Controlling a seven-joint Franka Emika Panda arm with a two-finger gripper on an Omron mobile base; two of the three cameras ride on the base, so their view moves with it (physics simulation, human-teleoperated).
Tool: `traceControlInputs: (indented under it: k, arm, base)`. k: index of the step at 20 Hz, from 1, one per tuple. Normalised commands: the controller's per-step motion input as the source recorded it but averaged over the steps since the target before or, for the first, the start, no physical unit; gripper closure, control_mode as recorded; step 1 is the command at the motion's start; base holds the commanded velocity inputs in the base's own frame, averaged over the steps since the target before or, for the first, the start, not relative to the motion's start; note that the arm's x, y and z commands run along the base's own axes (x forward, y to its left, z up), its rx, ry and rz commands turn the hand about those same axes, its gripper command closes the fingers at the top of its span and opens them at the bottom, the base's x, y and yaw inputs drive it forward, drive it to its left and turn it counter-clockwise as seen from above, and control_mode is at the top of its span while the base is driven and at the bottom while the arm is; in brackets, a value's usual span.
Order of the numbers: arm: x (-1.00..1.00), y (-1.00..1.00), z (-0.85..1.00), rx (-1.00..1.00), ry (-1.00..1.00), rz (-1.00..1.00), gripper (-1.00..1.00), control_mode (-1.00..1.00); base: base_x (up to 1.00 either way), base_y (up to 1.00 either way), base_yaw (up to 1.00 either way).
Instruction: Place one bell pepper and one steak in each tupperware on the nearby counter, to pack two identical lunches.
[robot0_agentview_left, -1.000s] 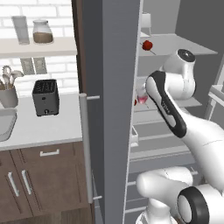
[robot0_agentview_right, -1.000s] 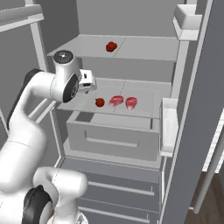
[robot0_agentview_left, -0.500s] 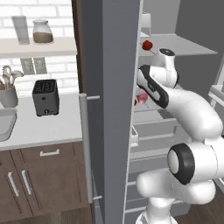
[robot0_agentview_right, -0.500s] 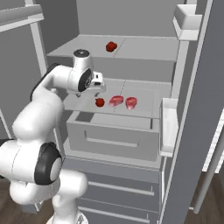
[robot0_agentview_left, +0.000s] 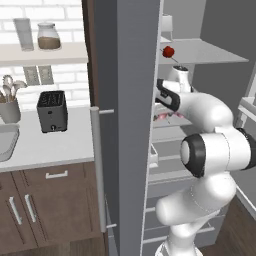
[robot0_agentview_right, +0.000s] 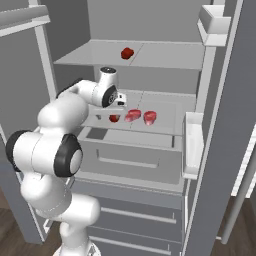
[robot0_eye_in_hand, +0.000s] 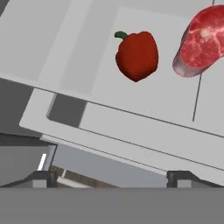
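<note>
On the middle fridge shelf (robot0_agentview_right: 165, 107), a bell pepper (robot0_eye_in_hand: 137, 54) lay left of two steaks (robot0_agentview_right: 133, 115), and another pepper (robot0_agentview_right: 127, 52) sat on the shelf above. The gripper (robot0_eye_in_hand: 109, 177) hung spread wide and empty before the shelf's front edge, short of the near pepper. No readable writing showed, even on the black toaster (robot0_agentview_left: 52, 110).

Steak (robot0_eye_in_hand: 202, 38) cut off at the hand view's edge (right side).

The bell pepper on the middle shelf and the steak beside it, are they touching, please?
Apart: the hand view shows bare shelf between the bell pepper and the steak.
</note>
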Motion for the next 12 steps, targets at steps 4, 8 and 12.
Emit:
traceControlInputs:
  k: [4,8,12]
  arm:
    - [0.01,0.06,-0.43,-0.02,-0.22,0.00,-1.00,-1.00]
    - [0.02,0.18,-0.23,-0.11,-0.33,0.01,-1.00,-1.00]
    - [0.34,0.09,0.26,-0.12,-0.04,0.05,-1.00,-1.00]
  base:
    - [0.00,0.00,0.00]
    - [0.00,0.00,0.00]
    - [0.00,0.00,0.00]
